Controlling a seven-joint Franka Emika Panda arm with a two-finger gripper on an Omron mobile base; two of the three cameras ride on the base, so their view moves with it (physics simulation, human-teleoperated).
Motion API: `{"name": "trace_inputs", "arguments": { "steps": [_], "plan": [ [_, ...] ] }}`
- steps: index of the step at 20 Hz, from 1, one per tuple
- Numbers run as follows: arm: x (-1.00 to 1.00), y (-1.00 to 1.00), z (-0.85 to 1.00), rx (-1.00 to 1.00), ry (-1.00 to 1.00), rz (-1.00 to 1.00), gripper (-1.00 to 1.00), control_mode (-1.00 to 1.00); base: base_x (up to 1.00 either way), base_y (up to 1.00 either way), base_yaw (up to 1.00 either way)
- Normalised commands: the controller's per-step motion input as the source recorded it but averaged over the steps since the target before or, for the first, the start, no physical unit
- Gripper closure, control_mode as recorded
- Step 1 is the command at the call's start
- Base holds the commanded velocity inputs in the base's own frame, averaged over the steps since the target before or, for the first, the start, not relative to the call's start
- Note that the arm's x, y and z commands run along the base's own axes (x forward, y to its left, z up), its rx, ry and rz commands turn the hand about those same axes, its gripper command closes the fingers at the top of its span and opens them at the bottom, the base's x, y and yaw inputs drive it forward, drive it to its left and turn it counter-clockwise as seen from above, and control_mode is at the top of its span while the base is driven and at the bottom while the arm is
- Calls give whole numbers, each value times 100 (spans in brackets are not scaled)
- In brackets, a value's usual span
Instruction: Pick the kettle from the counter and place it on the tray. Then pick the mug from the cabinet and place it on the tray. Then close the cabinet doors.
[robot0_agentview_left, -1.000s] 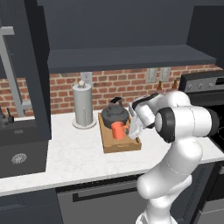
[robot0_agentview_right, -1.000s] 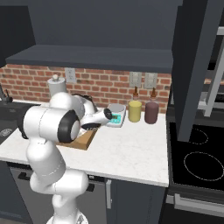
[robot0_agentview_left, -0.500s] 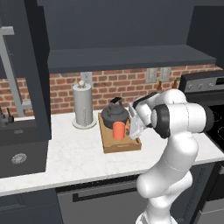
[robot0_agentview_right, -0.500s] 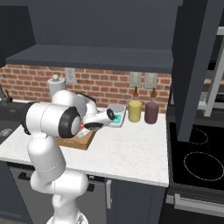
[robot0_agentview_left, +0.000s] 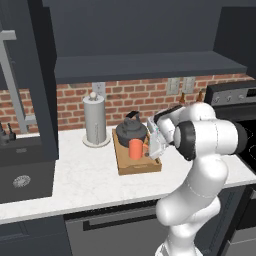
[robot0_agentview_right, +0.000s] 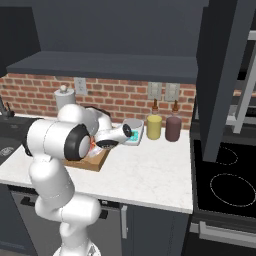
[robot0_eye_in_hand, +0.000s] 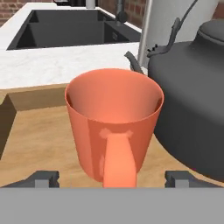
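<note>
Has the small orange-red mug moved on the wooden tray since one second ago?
No. The small orange-red mug stands at the same place on the light-brown wooden tray, beside the dark grey kettle.

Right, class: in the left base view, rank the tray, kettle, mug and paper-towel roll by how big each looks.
1. Tray, the widest footprint.
2. Paper-towel roll, the tallest; roll and tray are hard to compare, since one is tall and one flat.
3. Kettle.
4. Mug, clearly the smallest.
</note>
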Motion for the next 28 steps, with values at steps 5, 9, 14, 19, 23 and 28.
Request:
{"name": "trace_inputs", "arguments": {
  "steps": [5,9,14,19,23,28],
  "plan": [
    [-35,-2,51,2,-2,0,-100,-100,0,0,0],
    [-42,-8,56,2,0,0,-100,-100,0,0,0],
    [-50,-4,60,0,0,0,-100,-100,0,0,0],
    [-57,-2,59,0,0,0,-100,-100,0,0,0],
    [-65,-1,49,0,0,-1,-100,-100,0,0,0],
    [-64,0,47,0,0,-5,-100,-100,0,0,0]
  ]
}}
